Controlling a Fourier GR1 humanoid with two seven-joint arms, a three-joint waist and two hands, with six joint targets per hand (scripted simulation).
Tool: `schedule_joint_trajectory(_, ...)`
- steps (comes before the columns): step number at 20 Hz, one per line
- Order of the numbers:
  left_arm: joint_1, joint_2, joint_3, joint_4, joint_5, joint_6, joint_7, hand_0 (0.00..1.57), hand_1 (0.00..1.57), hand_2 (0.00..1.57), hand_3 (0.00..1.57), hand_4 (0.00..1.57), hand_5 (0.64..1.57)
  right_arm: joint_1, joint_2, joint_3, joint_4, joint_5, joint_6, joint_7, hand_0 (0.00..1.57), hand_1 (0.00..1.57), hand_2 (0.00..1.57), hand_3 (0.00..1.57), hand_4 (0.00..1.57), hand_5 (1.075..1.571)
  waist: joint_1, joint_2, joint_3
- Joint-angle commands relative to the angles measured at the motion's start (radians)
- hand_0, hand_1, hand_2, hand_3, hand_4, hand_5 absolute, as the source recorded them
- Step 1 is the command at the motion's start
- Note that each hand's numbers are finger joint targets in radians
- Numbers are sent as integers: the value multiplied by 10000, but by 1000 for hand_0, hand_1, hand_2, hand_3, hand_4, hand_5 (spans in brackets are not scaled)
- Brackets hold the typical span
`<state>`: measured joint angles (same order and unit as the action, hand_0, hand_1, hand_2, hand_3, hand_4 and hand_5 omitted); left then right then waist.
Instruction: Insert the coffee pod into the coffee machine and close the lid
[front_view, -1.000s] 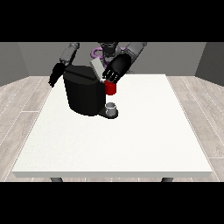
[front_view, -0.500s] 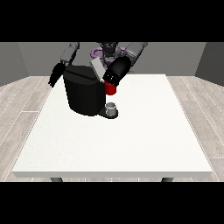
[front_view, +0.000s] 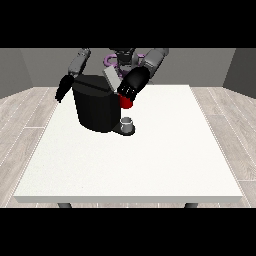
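The robot hand (front_view: 132, 86) at the view's right has edged nearer the coffee machine (front_view: 96, 104) lid; its finger state is unclear.

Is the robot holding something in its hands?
It cannot be told: the hand at the view's right sits at the coffee machine's top; the other hand hangs beside it.

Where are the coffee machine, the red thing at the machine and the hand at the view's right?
coffee machine (front_view: 95, 107), front view, black body.
red thing at the machine (front_view: 126, 103), front view, its lower part.
hand at the view's right (front_view: 132, 84), front view, its back.
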<state>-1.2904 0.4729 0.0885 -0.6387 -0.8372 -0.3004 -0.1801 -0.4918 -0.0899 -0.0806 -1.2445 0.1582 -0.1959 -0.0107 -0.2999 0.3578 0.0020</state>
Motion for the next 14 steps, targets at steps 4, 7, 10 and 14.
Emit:
schedule_joint_trajectory(4, -600, 245, 421, 288, 162, 79, -139, 1247, 1247, 1210, 954, 0, 1571, -506, 217, 357, -88, 384, -302, 526, 0, 0, 0, 0, 71, 1571, -161, 249, -21)
schedule_joint_trajectory(7, -250, -53, 218, 151, -68, 630, -234, 1224, 1224, 1202, 978, 0, 1571, -255, 103, 369, -12, 401, -162, 150, 0, 0, 0, 0, 147, 1571, -216, 291, -18)
schedule_joint_trajectory(10, -322, 310, 224, 192, -193, 700, -551, 1250, 1250, 1216, 940, 0, 1571, -358, 257, 444, -205, 427, -274, 407, 0, 0, 0, 0, 185, 1571, -277, 354, -18)
schedule_joint_trajectory(14, -392, 1044, 90, 111, -445, 571, -1280, 1044, 1044, 1049, 744, 0, 1571, -509, -93, 58, -238, 157, -80, 253, 0, 0, 0, 0, 87, 1571, -244, 642, -16)
